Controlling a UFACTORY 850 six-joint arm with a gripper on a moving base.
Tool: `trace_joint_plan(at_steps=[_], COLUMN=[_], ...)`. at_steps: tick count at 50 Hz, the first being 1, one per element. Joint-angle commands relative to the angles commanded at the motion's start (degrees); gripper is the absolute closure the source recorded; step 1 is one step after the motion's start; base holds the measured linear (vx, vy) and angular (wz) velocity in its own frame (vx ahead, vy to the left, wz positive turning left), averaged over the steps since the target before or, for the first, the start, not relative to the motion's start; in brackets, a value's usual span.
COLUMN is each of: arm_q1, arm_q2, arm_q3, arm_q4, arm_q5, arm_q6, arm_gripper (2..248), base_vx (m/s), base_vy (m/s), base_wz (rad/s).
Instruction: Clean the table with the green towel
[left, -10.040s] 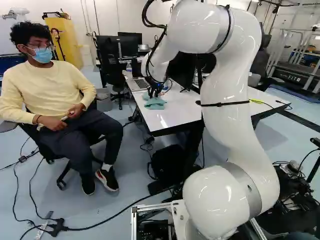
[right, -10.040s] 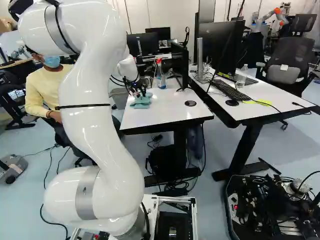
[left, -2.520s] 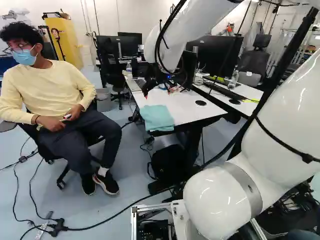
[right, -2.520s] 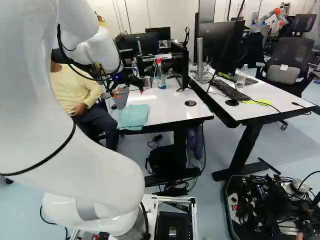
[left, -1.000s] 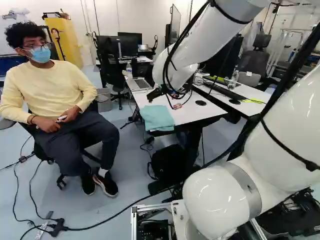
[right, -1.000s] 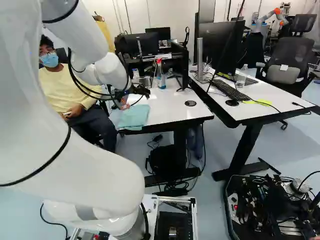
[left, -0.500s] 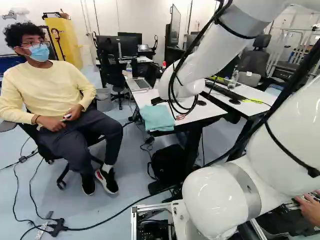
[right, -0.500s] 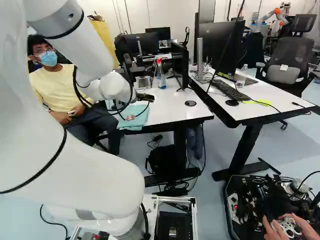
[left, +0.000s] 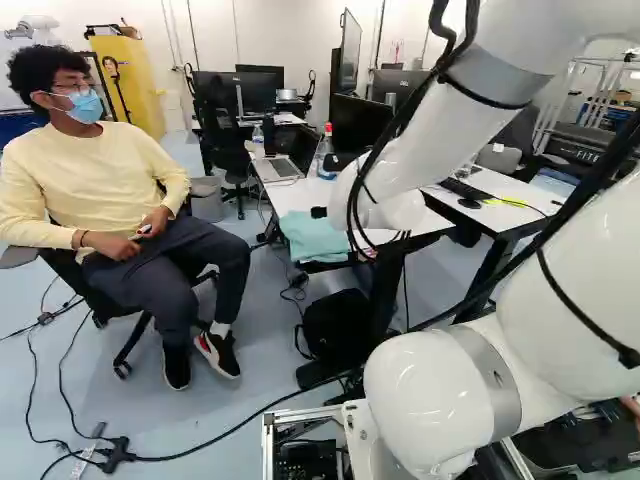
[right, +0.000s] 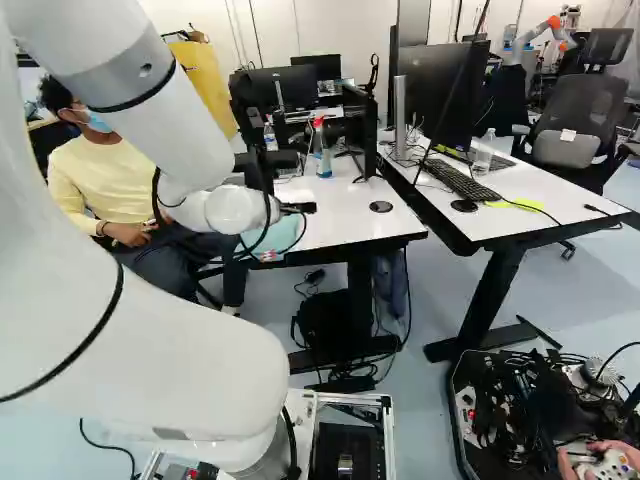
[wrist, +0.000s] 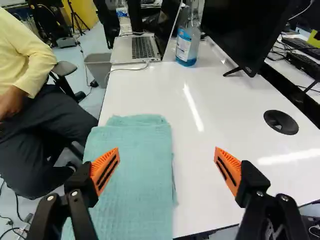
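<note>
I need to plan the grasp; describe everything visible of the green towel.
The green towel is pale blue-green, its cloth finely textured, folded into layers that show along one side. It lies flat on the white table, at a corner, reaching past the edge. The open gripper does not hold it.

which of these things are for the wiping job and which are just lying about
For the job:
- green towel, spread at the table's edge
- white table under it, the surface to clean

Just lying about:
- open laptop
- red-topped bottle, though it might hold cleaner
- monitor beside that bottle
- keyboard on the other table
- black bag on the floor
</note>
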Motion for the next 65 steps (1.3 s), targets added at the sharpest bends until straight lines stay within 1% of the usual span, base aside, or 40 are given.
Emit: trace_joint_plan(at_steps=[22, 35, 50, 65], arm_q1=[-1.6, -2.3, -2.9, -3.2], arm_q2=[1.2, 1.7, 2.2, 2.4], arm_q3=[5.6, 8.0, 10.0, 11.1], arm_q4=[0.3, 0.5, 0.6, 0.7], arm_q5=[9.6, 13.6, 17.0, 19.0], arm_q6=[0.0, 0.0, 0.0, 0.0], arm_gripper=[3, 3, 3, 3], base_vx=[0.000, 0.000, 0.000, 0.000], base_vy=[0.000, 0.000, 0.000, 0.000], base_wz=[0.000, 0.000, 0.000, 0.000])
